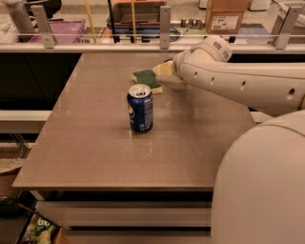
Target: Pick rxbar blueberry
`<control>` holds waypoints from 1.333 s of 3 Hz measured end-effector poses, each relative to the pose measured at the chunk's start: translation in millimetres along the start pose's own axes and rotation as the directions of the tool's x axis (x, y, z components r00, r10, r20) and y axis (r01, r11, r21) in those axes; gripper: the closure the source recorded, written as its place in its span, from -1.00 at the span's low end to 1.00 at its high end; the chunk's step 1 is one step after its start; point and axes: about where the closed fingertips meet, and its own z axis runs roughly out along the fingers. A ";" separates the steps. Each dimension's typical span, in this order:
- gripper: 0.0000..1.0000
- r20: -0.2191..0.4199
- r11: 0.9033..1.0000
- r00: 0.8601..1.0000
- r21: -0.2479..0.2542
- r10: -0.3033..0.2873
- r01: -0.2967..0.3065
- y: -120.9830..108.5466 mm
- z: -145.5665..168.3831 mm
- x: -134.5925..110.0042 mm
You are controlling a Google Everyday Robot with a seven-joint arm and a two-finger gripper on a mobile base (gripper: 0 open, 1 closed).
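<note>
pincer (163,70): sitting at the far end of my arm, low over the back part of the bench, just beside the right edge of the sponge; my own wrist is covering most of it, so i cannot tell whether it is released, clenched or grasping anything.
arm (238,83): reaching in from the right, running leftward and slightly away across the back right corner of the bench; its white shell is showing a row of small dark holes.
rxbar blueberry: not showing itself to me in this view; i cannot tell where it is lying.
soda can (140,107): standing upright near the middle of the bench, blue, its silver top facing up, well apart from my pincer.
sponge (146,78): lying flat behind the can, green side up with a yellow edge showing, between the can and the back rail.
bench (95,143): carrying the can and the sponge on a brown top.
back rail (165,21): running along the far edge, with upright posts.
cardboard box (226,14): standing beyond the rail, upper right.
my body (267,190): filling the lower right corner.
</note>
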 end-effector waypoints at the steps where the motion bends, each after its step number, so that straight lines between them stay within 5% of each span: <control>1: -1.00 0.000 1.000 1.000 0.000 0.000 0.000 0.0 -0.1 -0.1; 4: -1.00 0.028 1.000 1.000 0.008 -0.005 0.005 -29.5 -46.8 -27.0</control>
